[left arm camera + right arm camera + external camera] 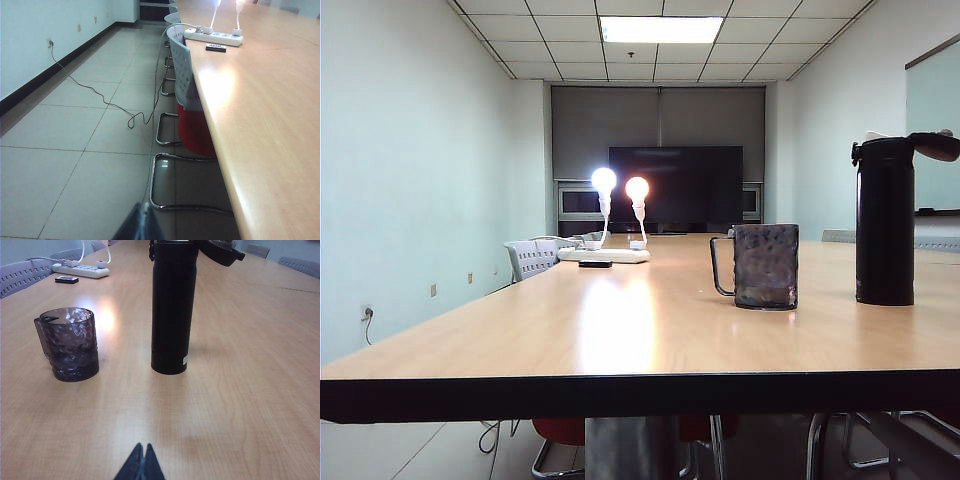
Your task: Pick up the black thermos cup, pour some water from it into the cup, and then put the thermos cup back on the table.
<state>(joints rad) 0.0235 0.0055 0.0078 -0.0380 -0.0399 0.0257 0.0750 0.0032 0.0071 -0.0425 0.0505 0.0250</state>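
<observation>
Exterior view: black thermos cup [885, 222] and cup [765, 266] stand apart on the desk [620, 330], untouched. Left wrist view: left tool [143, 223] pressed together beside the desk. Right wrist view: right tool [141, 462] pressed together, short of the thermos. Everything remains.

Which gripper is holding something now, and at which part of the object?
Neither. The right gripper is shut on nothing, short of the tall matte black thermos cup. The left gripper also looks shut and empty, beside the table.
</observation>
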